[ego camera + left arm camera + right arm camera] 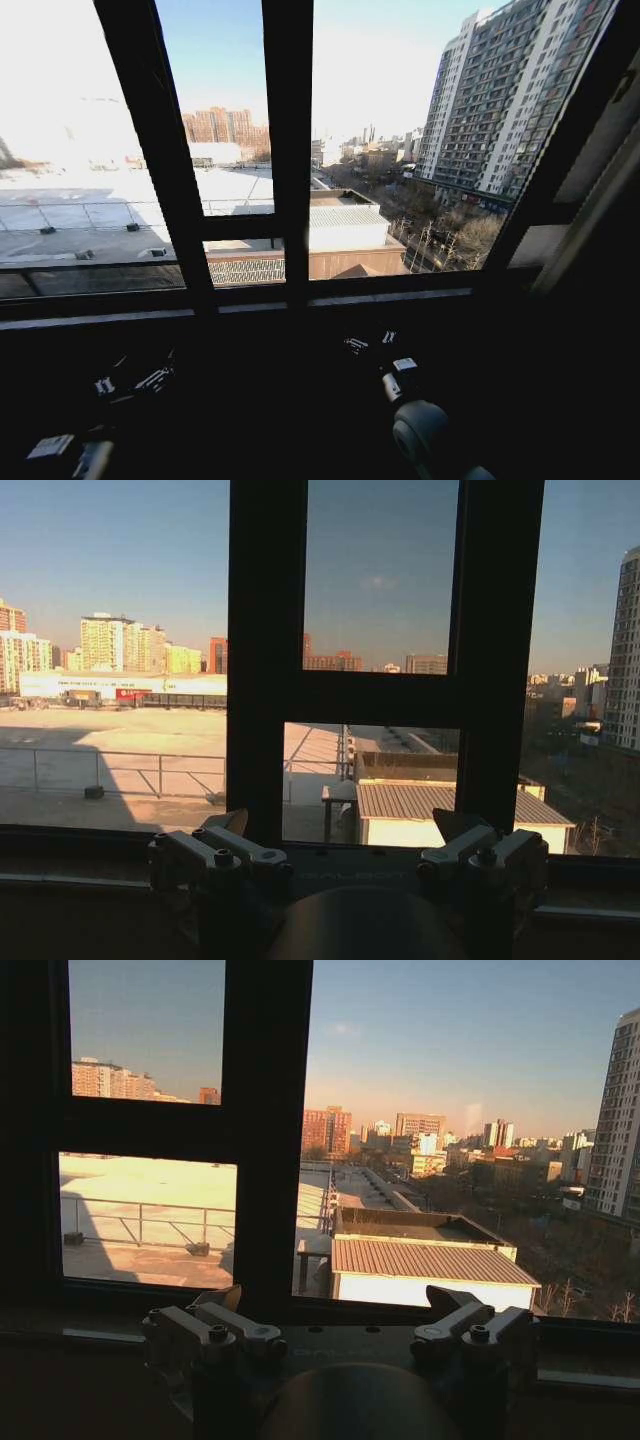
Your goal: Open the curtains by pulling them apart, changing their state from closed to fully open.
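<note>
The curtains are out of view; nothing covers the window panes [360,150]. My left gripper [130,382] hangs low in the dark below the sill, left of centre. In the left wrist view the left gripper [345,848] is open, its fingers [215,852] spread wide with nothing between them, facing the dark frame bars [265,680]. My right gripper [370,343] sits just below the sill near the middle. The right wrist view shows the right gripper [340,1325] open and empty too, facing a vertical frame bar [268,1130].
Dark vertical and horizontal window frame bars [288,150] cross the glass. A sill [330,298] runs along the bottom of the window. A pale slanted strip [592,215] stands at the right edge. Rooftops and tall buildings lie outside.
</note>
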Tool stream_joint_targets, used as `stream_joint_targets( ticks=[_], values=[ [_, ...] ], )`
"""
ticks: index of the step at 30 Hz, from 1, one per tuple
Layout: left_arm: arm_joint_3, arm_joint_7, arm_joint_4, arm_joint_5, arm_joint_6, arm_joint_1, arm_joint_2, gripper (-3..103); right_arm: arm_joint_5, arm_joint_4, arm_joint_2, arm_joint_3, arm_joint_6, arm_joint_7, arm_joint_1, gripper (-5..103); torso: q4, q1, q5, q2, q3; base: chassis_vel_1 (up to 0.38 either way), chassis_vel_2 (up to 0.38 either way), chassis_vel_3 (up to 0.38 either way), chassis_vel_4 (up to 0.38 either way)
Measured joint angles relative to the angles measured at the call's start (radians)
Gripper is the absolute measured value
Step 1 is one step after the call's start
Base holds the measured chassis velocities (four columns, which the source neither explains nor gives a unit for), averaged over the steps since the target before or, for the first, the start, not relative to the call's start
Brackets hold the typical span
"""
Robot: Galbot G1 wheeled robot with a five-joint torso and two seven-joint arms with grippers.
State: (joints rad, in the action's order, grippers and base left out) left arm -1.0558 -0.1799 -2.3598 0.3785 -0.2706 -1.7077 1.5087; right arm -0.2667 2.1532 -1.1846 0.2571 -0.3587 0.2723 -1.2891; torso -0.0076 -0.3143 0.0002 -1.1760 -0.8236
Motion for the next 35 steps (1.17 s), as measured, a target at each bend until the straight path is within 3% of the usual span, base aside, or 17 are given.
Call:
stream_joint_targets(
  ticks=[16, 35],
  values=[
    [-0.007, 0.0, -0.001, 0.002, 0.002, 0.004, -0.008, 100, 0.026, -0.008, -0.001, -0.002, 0.011, -0.026, -0.011, 100, -0.0002, 0.001, 0.0005, -0.001, 0.001, 0.056, -0.324, -0.058, 0.333],
    [-0.012, 0.0, 0.013, 0.009, 0.004, 0.011, -0.025, 100, 0.048, -0.005, 0.001, -0.008, 0.011, -0.033, -0.009, 100, 0.0, 0.001, 0.0001, 0.0, 0.0, -0.007, 0.017, 0.004, -0.014]
  ],
)
